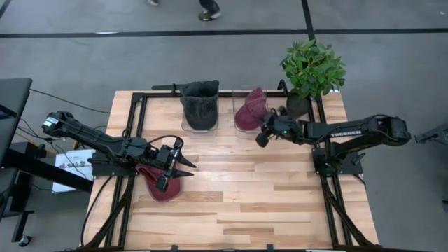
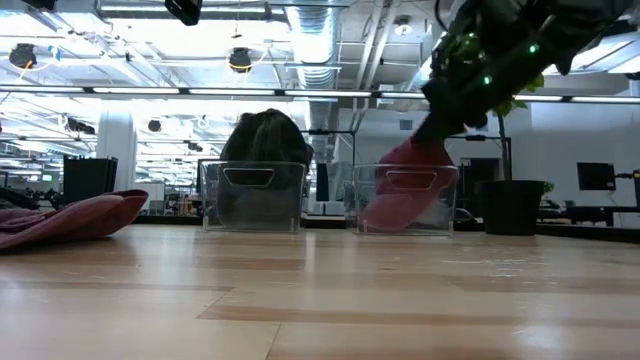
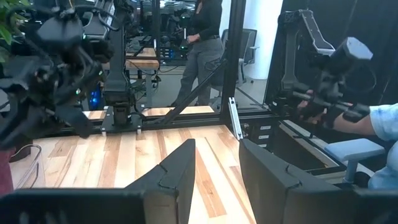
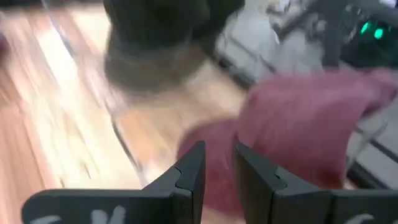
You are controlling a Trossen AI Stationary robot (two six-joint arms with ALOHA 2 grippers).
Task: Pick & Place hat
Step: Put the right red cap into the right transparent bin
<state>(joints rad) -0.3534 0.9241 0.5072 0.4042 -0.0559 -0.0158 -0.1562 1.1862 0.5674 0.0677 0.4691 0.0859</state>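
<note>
The left claw hangs high over the counter near its left edge, its fingers spread apart with nothing between them. Just beside and partly under it, a dark red hat lies flat on the wood; in the low view it shows as a slumped red mound at the counter's left side.

Along the far edge stand two clear bins side by side. The left bin holds a dark grey hat, which rises above the rim in the low view. The right bin holds a second dark red hat, which leans over its rim.

The right claw reaches in from the right edge to the near side of that right bin, right at the red hat. Its fingers stand a narrow gap apart and hold the red cloth, partly lifted out of the bin.

A potted plant stands at the far right corner of the counter, close behind the right arm. Beyond the counter, a person stands in the room, and a seated person's sleeve shows beside other equipment.
</note>
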